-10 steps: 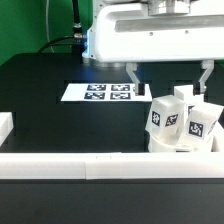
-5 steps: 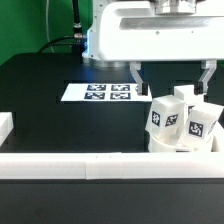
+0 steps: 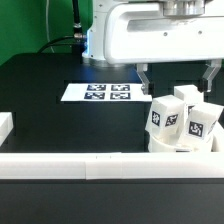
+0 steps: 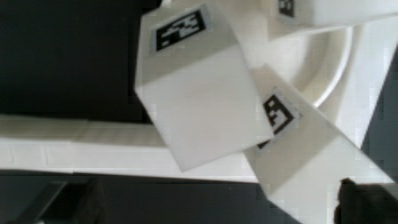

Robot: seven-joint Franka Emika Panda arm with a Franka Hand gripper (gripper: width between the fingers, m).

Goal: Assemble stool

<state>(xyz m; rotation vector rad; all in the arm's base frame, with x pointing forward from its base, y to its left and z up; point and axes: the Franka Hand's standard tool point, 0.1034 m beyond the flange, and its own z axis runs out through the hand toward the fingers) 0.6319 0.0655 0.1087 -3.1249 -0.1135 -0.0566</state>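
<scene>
The stool's white parts are bunched at the exterior view's right. Three blocky tagged legs stand on or in the round seat; which of the two I cannot tell. My gripper hangs open just above and behind them, one finger to each side, holding nothing. The wrist view looks down on three tagged legs and the curved seat rim. My dark fingertips sit at the frame's edge, with a leg partly between them.
The marker board lies flat on the black table behind the parts. A long white rail runs along the front, with a short block at the exterior view's left. In the wrist view the rail passes under the legs.
The gripper has shifted a little toward the exterior view's right, more squarely over the legs. Its jaws stay open. The stool parts have not moved.
</scene>
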